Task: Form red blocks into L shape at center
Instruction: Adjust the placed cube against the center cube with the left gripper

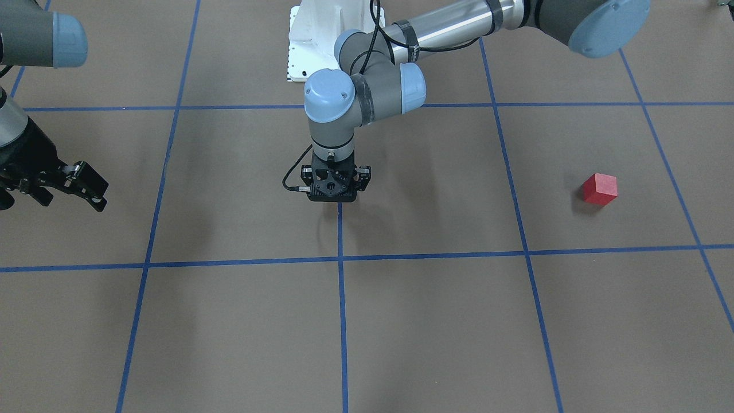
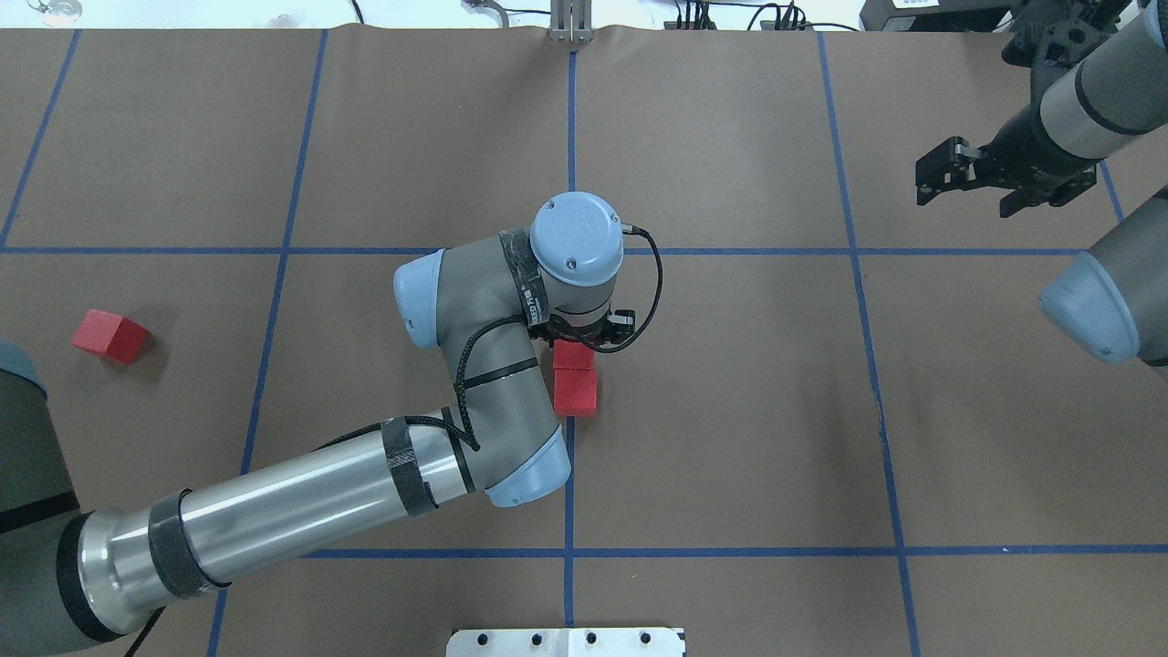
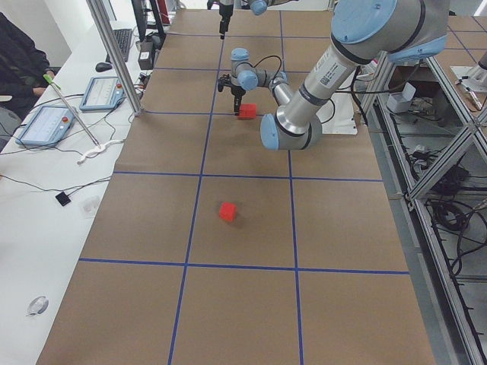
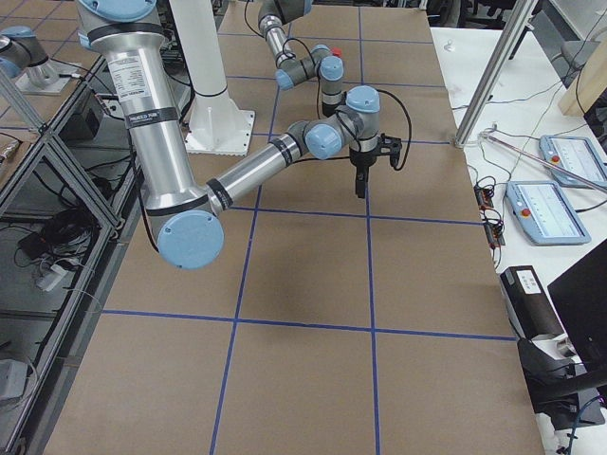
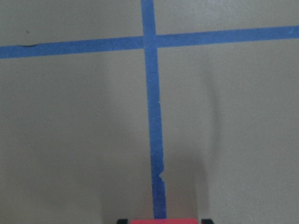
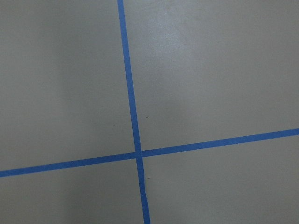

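Left fingers (image 4: pixel 360 185) tight on both sides of red block (image 5: pixel 163 221), atop center line (image 5: pixel 156 140)

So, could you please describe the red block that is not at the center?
Seen from overhead, take the brown floor with its blue tape grid, and go to the middle row, second square left of the middle vertical line. The lone red block sits there on bare floor. Unlike the two red blocks side by side at that line, it stands alone.
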